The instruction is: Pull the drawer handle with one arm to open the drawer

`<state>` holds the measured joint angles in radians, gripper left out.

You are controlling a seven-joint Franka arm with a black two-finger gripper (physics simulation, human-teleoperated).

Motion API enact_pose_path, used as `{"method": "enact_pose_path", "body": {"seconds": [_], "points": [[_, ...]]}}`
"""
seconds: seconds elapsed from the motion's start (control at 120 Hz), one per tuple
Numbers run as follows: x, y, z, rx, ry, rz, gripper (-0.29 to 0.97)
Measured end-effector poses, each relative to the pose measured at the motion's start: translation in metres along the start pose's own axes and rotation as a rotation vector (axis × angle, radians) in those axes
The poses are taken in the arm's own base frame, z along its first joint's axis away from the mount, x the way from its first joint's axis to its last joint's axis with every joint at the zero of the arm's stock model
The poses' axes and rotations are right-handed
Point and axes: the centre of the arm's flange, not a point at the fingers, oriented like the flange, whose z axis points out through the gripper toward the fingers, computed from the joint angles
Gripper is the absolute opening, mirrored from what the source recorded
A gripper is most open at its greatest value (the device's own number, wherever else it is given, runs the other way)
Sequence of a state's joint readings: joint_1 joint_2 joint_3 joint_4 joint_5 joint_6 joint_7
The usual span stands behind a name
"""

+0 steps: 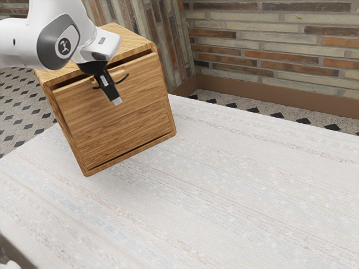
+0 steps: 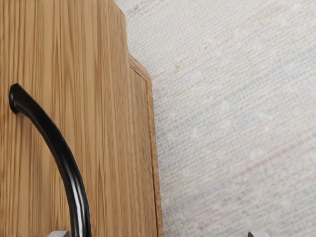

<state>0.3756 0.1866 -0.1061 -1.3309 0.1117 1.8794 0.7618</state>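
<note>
At the cabinet [image 1: 128, 38] front, tool [image 1: 114, 96]: we are hovering it, fingers wide apart, black handle [image 2: 59, 148] between them.
Drawer [image 1: 120, 126]: filling the upper part of the cabinet front, handle sitting near its top.

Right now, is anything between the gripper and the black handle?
No, nothing: the wrist view shows the handle inside the open gripper, beside one fingertip.

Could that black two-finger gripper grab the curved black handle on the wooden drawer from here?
Probably yes: the black two-finger gripper hangs open right at the curved black handle of the wooden drawer, nothing between them.
</note>
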Motion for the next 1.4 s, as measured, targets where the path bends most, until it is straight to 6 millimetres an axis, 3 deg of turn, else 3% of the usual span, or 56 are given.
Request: {"method": "enact_pose_path", "body": {"seconds": [0.533,0.775,1.117,1.4], "points": [[0.006,0.052,-0.017,-0.002,0.014,-0.016,0.3],[0.008,0.063,-0.014,0.004,0.03,-0.034,0.48],[0.013,0.095,-0.027,0.008,0.052,-0.036,0.36],[0.016,0.114,-0.031,0.006,0.053,-0.041,0.43]]}}
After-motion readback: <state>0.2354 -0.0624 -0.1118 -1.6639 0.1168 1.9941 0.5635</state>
